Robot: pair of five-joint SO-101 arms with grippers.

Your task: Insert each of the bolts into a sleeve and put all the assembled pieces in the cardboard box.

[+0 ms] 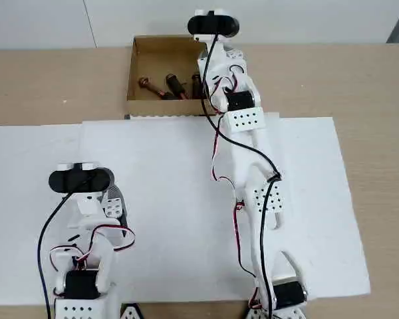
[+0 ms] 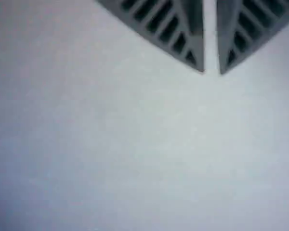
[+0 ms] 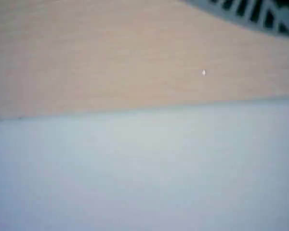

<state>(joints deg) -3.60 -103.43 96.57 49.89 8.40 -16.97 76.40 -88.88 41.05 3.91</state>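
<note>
The cardboard box (image 1: 137, 66) stands at the table's far side, just beyond the white paper. Inside it lie a brown-headed bolt (image 1: 146, 83) and two dark sleeve pieces (image 1: 173, 82) with reddish ends. My right arm (image 1: 238, 113) stretches across the paper to the box's right wall, with its wrist above that wall. A dark ribbed edge of my right gripper (image 3: 250, 12) shows over a tan surface. My left gripper (image 2: 212, 71) hovers shut and empty over bare paper near the front left (image 1: 113, 203).
A large white paper sheet (image 1: 166, 199) covers the table's middle, between the two arms. Bare wooden table (image 1: 46, 86) lies to the left and right of the box. Red and black cables hang along both arms.
</note>
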